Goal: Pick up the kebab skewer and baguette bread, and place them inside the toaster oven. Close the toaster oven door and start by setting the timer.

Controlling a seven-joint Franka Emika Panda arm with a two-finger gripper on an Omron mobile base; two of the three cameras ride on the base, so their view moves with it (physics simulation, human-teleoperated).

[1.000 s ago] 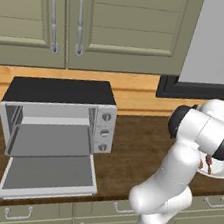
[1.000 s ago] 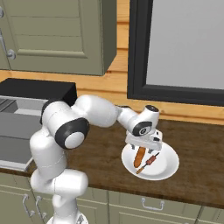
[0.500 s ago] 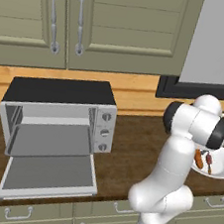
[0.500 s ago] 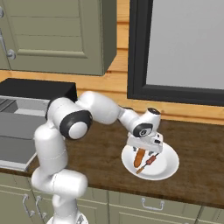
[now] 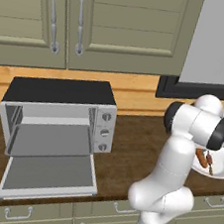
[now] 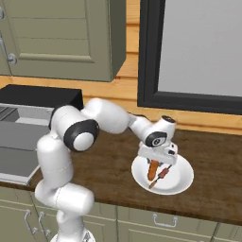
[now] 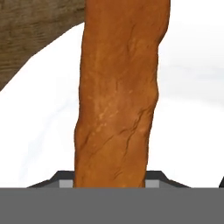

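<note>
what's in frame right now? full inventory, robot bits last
toaster oven: 1, silver-grey with black top, on the counter at left
oven door: 1, grey glass in silver frame, dropped open flat in front of the oven
knobs: 3, silver, in a column on the oven's right panel
plate: 1, white, on the counter at right
baguette: 1, orange-brown, lying on the plate between the claw's tips
skewer: 1, dark red-brown chunks, on the plate beside the baguette
counter: 1, dark wood
upper cabinets: olive green, silver handles, above the oven
window: 1, black frame, behind the plate
arm: 1, white with dark joints
claw: 1, down over the plate, tips either side of the baguette
</note>
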